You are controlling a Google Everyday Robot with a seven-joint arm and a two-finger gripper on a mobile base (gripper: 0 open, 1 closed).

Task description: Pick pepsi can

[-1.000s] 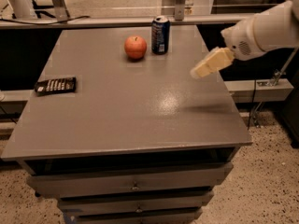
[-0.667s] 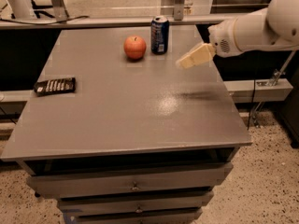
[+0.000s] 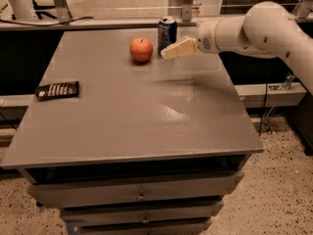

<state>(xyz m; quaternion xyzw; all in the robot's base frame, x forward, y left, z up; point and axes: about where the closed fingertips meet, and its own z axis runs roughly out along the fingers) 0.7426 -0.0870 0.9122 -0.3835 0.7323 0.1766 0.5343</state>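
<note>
The pepsi can [image 3: 167, 34] stands upright near the far edge of the grey table [image 3: 122, 116], dark blue with a silver rim. An orange-red apple [image 3: 141, 50] sits just left of it. My gripper [image 3: 168, 52] reaches in from the right on a white arm [image 3: 254, 31]. Its cream-coloured tip hovers above the table, just right of and slightly in front of the can, pointing left.
A dark flat packet [image 3: 57, 90] lies at the table's left edge. Drawers [image 3: 139, 195] sit under the tabletop. Metal rails and stands [image 3: 58, 4] run behind the table. Speckled floor lies to the right.
The arm has swung left and toward the back of the table, bringing the gripper from the right edge to just beside the can. The can, apple and packet have not moved.
</note>
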